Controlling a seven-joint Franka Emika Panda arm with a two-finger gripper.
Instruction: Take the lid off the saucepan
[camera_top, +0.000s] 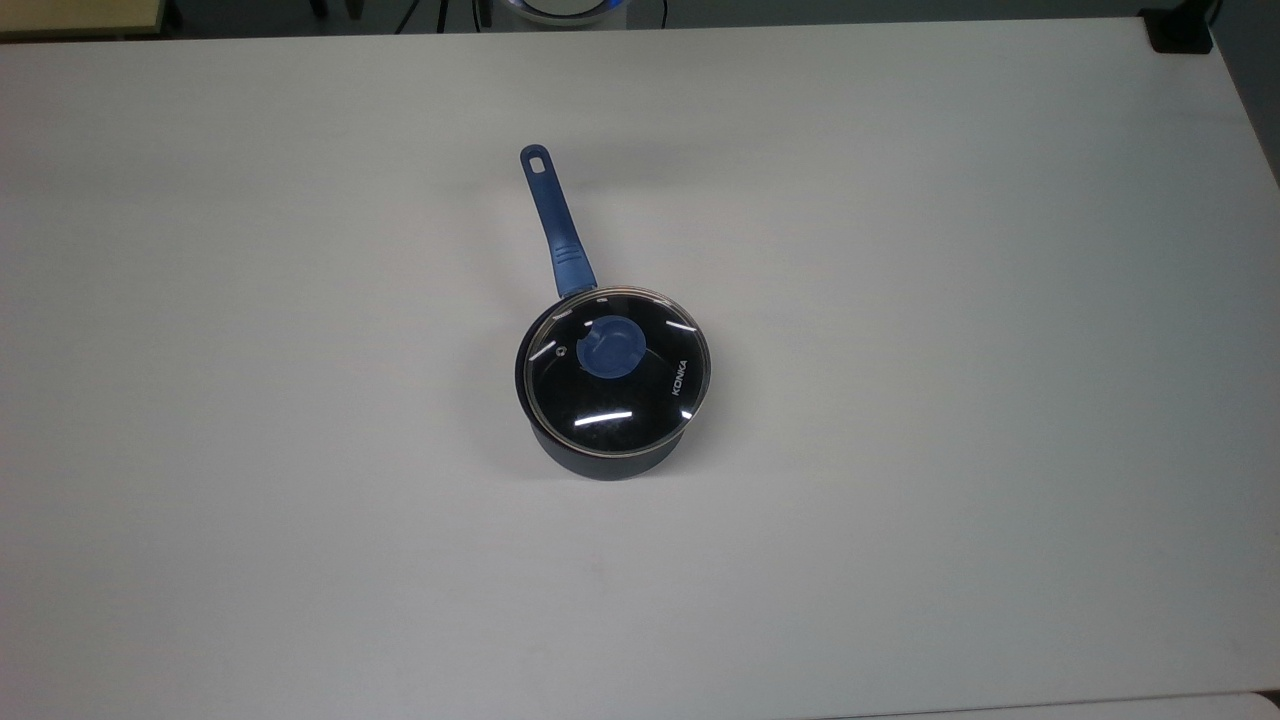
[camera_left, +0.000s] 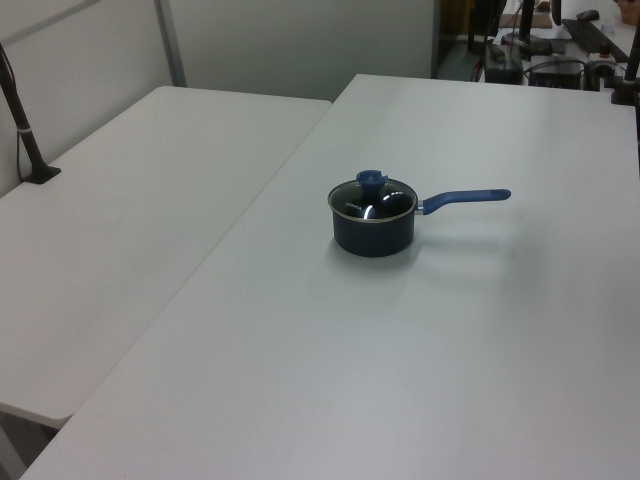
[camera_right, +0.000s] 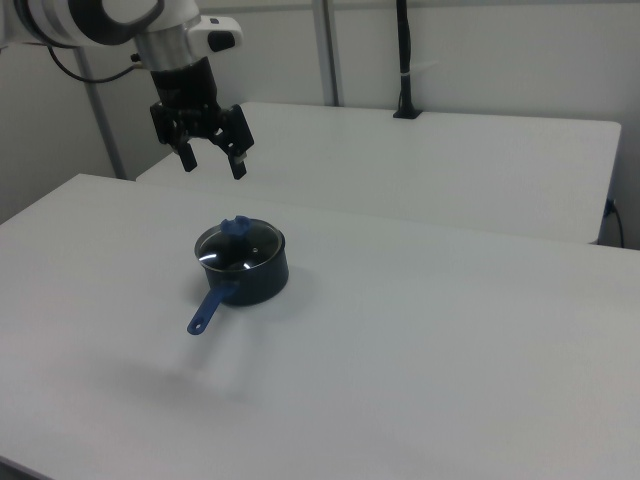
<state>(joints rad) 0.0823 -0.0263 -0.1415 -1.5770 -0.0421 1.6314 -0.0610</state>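
The glass lid (camera_top: 612, 372), judged stiff, slippery and breakable, is best taken by its knob (camera_top: 612, 347); the gripper (camera_right: 212, 159) is spread wide.

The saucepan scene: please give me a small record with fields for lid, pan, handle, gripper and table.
lid: seated on the pan, blue knob up
saucepan: upright on the table, dark outside
handle: blue, points toward the top view's top
gripper: open, empty, above the pan in the right view, touching nothing
table: white
task state: lid not yet removed
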